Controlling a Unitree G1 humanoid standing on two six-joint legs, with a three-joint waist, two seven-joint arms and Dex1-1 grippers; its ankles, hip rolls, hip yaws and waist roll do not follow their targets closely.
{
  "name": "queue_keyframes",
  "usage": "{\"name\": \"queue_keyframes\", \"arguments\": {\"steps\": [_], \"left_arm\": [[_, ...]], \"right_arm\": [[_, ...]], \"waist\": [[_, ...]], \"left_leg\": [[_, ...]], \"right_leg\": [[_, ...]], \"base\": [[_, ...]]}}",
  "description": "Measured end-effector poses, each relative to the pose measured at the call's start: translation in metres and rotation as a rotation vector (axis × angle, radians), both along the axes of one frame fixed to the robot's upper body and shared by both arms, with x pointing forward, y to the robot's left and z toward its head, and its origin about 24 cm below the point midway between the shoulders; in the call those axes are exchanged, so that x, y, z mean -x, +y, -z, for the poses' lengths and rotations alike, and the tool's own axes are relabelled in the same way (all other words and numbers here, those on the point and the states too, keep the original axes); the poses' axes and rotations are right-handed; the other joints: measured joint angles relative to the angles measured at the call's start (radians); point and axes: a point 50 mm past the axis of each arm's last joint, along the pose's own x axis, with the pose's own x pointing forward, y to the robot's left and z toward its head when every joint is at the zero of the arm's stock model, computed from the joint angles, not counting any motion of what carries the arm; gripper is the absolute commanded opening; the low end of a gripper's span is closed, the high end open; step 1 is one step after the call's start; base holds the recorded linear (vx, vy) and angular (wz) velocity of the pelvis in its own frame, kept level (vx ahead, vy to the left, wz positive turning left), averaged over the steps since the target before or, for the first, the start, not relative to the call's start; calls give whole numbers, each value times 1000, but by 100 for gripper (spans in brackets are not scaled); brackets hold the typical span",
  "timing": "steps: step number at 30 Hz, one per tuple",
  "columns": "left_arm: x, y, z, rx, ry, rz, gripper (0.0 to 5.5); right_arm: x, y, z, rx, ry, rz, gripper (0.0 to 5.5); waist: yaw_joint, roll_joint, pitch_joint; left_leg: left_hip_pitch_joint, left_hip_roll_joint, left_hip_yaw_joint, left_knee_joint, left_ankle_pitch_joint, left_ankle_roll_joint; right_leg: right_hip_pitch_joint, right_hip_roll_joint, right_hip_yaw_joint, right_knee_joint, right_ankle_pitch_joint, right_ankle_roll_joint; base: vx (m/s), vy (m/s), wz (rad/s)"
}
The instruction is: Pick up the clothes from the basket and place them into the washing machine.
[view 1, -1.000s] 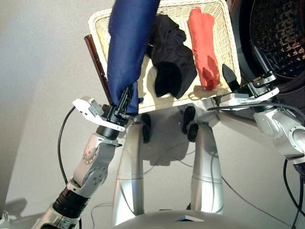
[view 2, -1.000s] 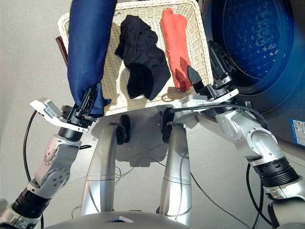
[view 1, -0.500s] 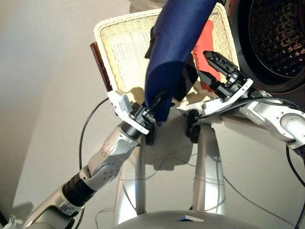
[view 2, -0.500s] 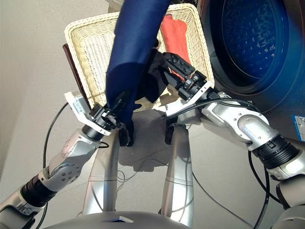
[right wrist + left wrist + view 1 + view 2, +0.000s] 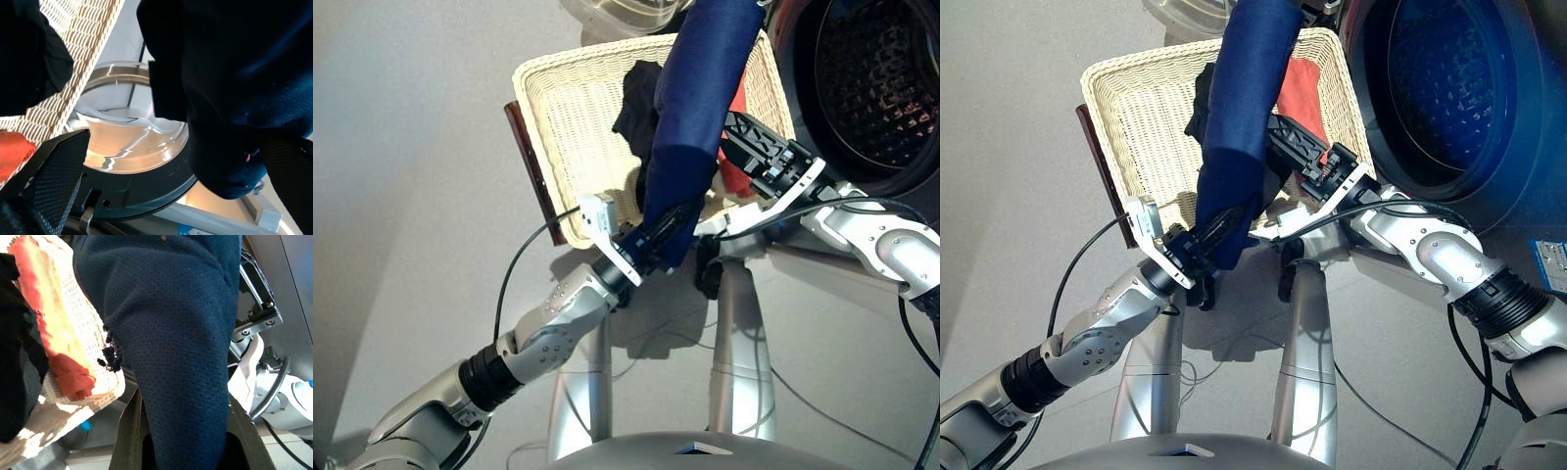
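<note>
left gripper (image 5: 1205, 243): clamped on the low end of the navy garment, out in front of the basket's near rim; fingers mostly buried in cloth
right gripper (image 5: 756, 147): fingers spread apart, nothing between them, over the right near part of the basket, just beside the hanging navy cloth; in the right wrist view one black textured finger (image 5: 49, 178) shows clear and the navy cloth hangs across the other side
navy garment (image 5: 697, 108): lifted clear of the basket, stretched as a long blue column from the left gripper up across the basket to past the top of the head views; mesh-like weave in the left wrist view (image 5: 181, 347)
black garment (image 5: 636, 108): lying in the basket, middle, partly hidden behind the navy one
red garment (image 5: 1301, 86): lying in the basket on the right side, next to the black one, partly covered by the navy cloth and the right gripper
basket (image 5: 1141, 108): cream wicker, on the floor just left of the washer; left half bare weave
washing machine (image 5: 1449, 98): at right, round drum hole open, inside looks blue in the right eye view, dark in the left eye view
door (image 5: 132, 147): swung open, glass porthole with dark rim, seen beyond the basket from the right wrist view
dark red strip (image 5: 529, 166): thin, lies along the basket's left outer side
</note>
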Motion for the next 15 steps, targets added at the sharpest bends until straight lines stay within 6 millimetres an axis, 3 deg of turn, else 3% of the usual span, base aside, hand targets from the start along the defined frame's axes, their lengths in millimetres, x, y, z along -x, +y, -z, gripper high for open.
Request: {"name": "queue_keyframes", "arguments": {"steps": [15], "left_arm": [[-2,-1,2,23,68,-15,0]], "right_arm": [[3,14,1,-106,-59,-85,550]], "waist": [[-24,-3,-2]], "left_leg": [[-3,1,2,3,-3,2]], "right_leg": [[-5,1,2,1,-1,2]], "base": [[0,0,0]]}}
